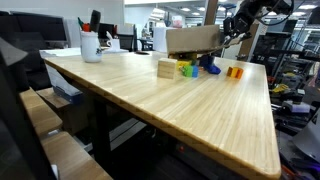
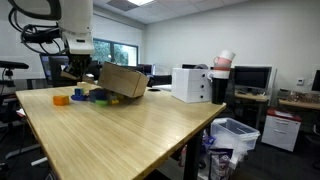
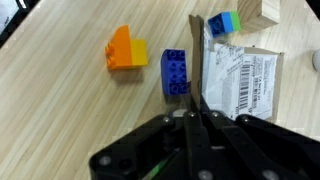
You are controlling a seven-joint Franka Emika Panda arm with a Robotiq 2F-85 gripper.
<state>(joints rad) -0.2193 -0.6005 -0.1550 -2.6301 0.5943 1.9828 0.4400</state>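
My gripper [image 3: 197,108] is shut on the thin upper edge of a cardboard box [image 3: 240,75] with a printed label. In both exterior views the box [image 1: 192,38] [image 2: 122,80] is tilted over the far end of the wooden table [image 1: 170,110], with the gripper [image 1: 232,35] at one side of it. In the wrist view a blue brick [image 3: 174,72] lies just left of the pinched edge. An orange and yellow brick [image 3: 127,48] lies further left. A green and blue brick [image 3: 225,23] and a wooden block [image 3: 265,10] lie beyond the box.
A white cup [image 1: 91,45] holding pens stands on the far left of the table. A small white set of drawers and a stack of cups [image 2: 222,62] stand on the table. A bin [image 2: 232,135] sits on the floor by the table's corner. Desks and monitors surround the table.
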